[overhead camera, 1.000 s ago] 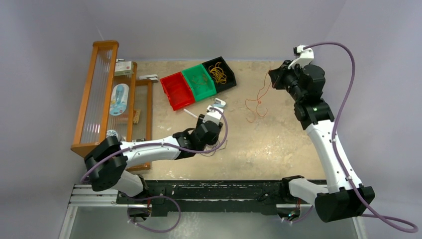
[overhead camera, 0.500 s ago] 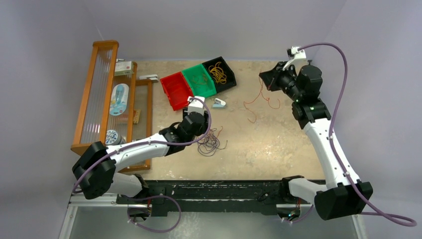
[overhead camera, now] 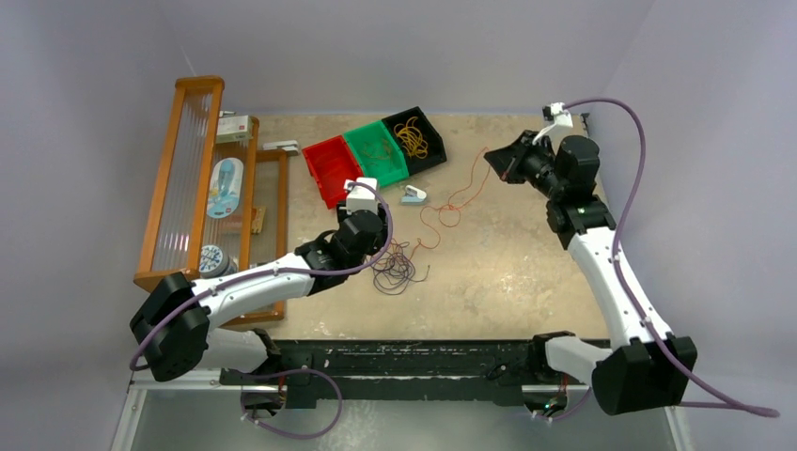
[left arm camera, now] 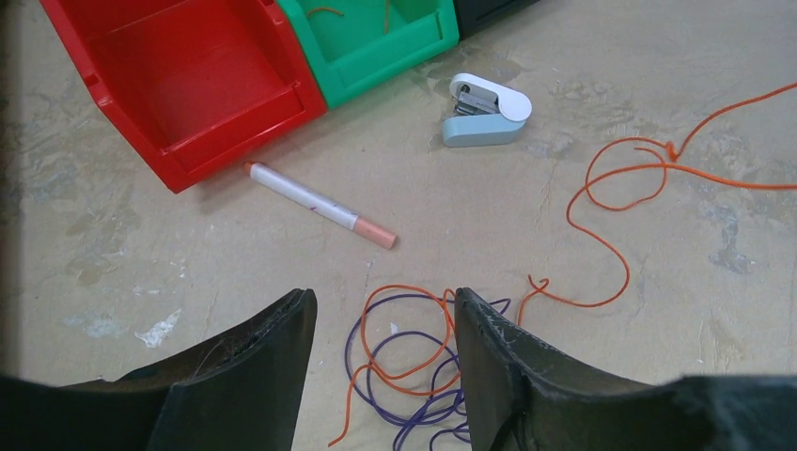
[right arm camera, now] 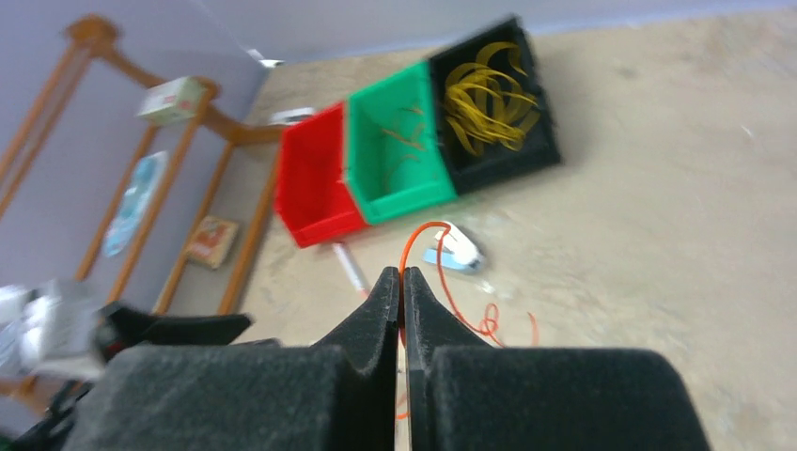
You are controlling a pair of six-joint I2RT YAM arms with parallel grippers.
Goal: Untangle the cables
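Right claw (right arm camera: pixel 402 280) has lowered, orange cable (left arm camera: pixel 669 150) pinched inside it.

Three open-top plastic bins: red bin (left arm camera: pixel 188 66), green bin (left arm camera: pixel 376 66), black bin (right arm camera: pixel 507 167). One white marker pen with pink cap (left arm camera: pixel 321 206). One pale blue-and-white stapler (left arm camera: pixel 486 111). Two thin orange cables (left arm camera: pixel 669 150) visible. One thin purple cable (left arm camera: pixel 350 340) visible.

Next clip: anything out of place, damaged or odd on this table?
Nothing spilled or damaged. A marker pen and a small stapler lie loose near the red bin, unrelated to the cables. One orange cable carries a small knot and the other overlaps the purple cable.
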